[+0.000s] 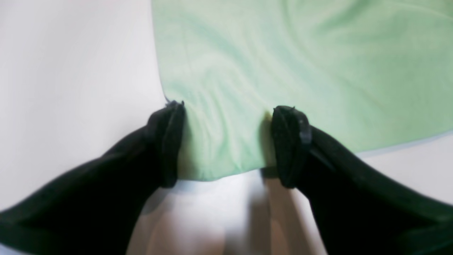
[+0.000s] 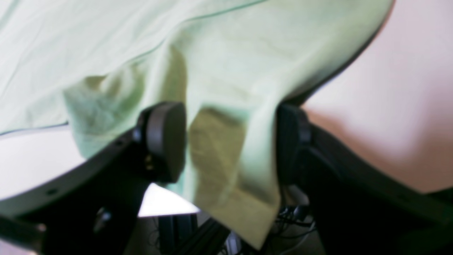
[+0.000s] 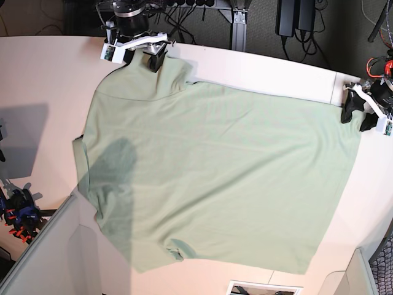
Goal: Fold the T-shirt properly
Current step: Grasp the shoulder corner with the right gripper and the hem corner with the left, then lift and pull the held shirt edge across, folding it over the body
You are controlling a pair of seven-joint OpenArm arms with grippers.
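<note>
- The T-shirt [image 3: 215,178] is spread flat on the surface [image 3: 37,74].
- Corners at 11 and 3 o'clock are straddled by released jaws of the right gripper [image 2: 230,141] and left gripper [image 1: 228,145].
- Step judged: grasping; both jaws must be clenched before folding.

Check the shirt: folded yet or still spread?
Spread, mostly. The T-shirt lies open as one sheet across the table; only its sleeve by the right gripper is lifted, draped between open jaws.

The pale, off-white tabletop [image 3: 37,67] carries the mint-green T-shirt [image 3: 215,184], which lies spread nearly flat across its middle in the base view. Bare tabletop shows at nine o'clock and along the twelve-to-two o'clock edge, while the shirt's eleven o'clock corner is raised off it.
</note>
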